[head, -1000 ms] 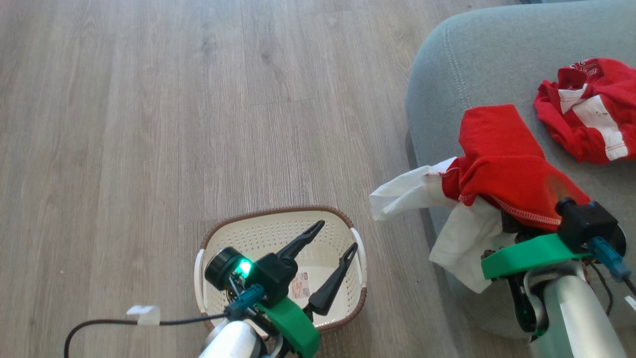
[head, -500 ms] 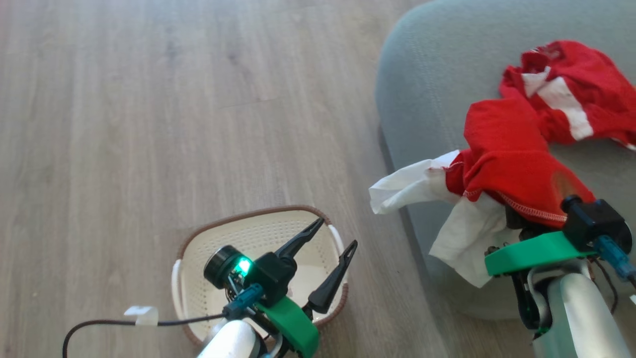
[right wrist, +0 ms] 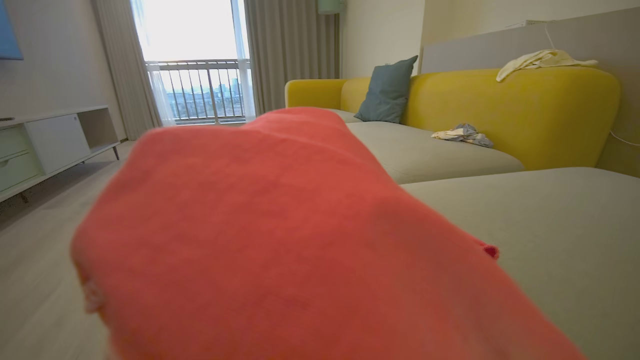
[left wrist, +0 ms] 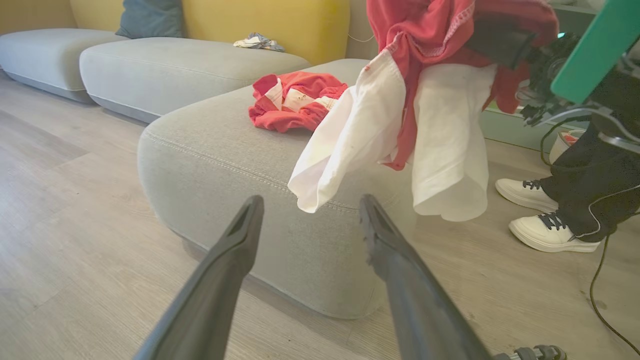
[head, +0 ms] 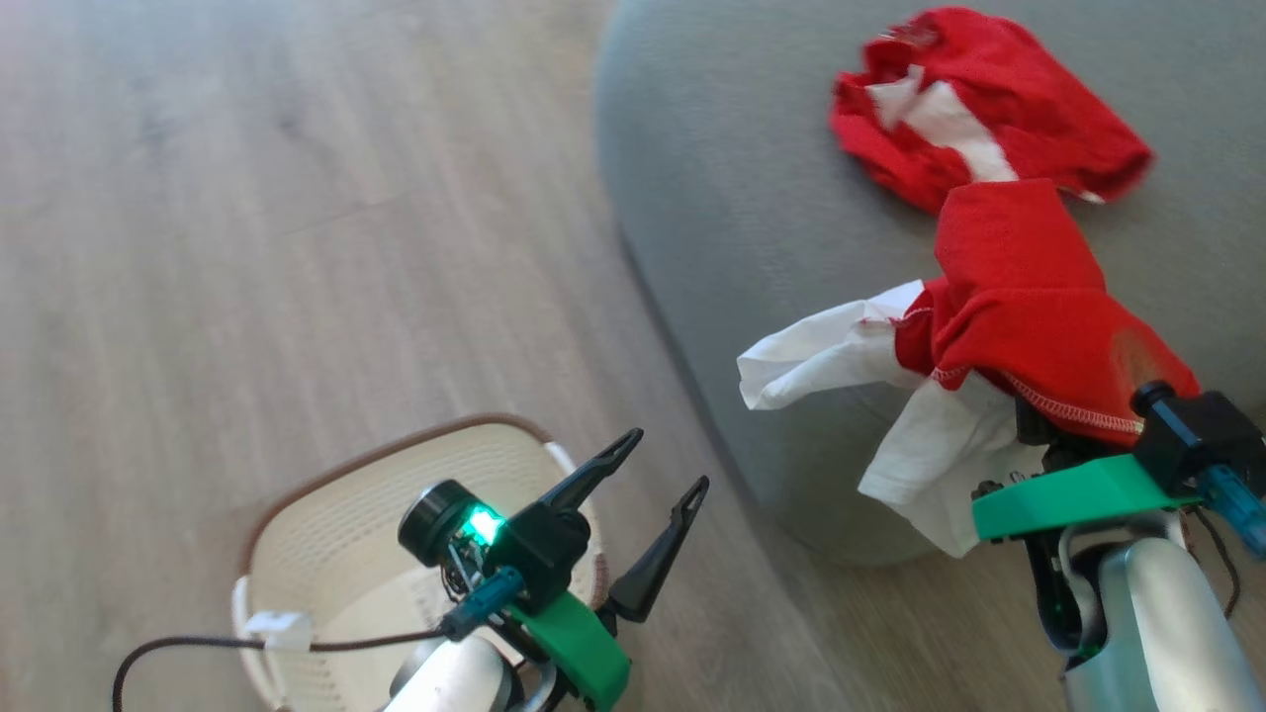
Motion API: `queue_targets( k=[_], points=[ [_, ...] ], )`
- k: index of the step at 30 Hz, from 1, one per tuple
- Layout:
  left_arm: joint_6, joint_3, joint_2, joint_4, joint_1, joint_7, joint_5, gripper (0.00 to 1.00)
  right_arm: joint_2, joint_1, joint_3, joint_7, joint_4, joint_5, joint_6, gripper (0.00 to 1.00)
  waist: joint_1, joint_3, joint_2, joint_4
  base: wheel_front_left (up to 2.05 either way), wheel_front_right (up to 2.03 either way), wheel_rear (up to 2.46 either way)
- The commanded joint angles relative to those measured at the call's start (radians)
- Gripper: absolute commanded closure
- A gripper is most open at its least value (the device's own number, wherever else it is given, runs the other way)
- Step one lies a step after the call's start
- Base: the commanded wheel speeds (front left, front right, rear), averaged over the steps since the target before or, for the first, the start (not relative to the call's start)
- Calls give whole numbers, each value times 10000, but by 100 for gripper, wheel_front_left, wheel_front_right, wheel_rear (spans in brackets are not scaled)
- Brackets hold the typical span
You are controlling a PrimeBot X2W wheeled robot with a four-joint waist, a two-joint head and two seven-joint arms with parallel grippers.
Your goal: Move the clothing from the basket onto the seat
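Cam swung R; clothing (head: 1029, 307) held nr seat (head: 732, 218).

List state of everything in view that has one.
basket: upright on floor, no clothing visible inside
red garment: crumpled, lying on seat
held garment: red and white, hanging at seat edge, not set down
right pincer: shut on held garment, fingers hidden under it
left pincer: open, empty

The seat (head: 742, 218) bears red clothing (head: 989, 119); the floor (head: 247, 247) bears the basket (head: 336, 514).
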Motion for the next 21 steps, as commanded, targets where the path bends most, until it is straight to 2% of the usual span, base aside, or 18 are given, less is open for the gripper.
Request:
queue_targets(
  k=[1, 7, 21],
  points=[
    [-11, 238, 95, -382, -344, -51, 107, 0, 38, -268, 210, -67, -395, -19, -2, 100, 0, 153, 0, -606, 0, 0, 0],
    [-11, 84, 195, -404, -421, -51, 118, 0, 88, -174, 52, -67, -384, 22, -2, 100, 0, 333, 0, -1475, 0, 0, 0],
    [-11, -1231, 448, -116, -1282, -51, -405, 0, 157, 597, -1120, -67, -1237, 290, -2, 100, 0, 730, 0, -1746, 0, 0, 0]
  ],
)
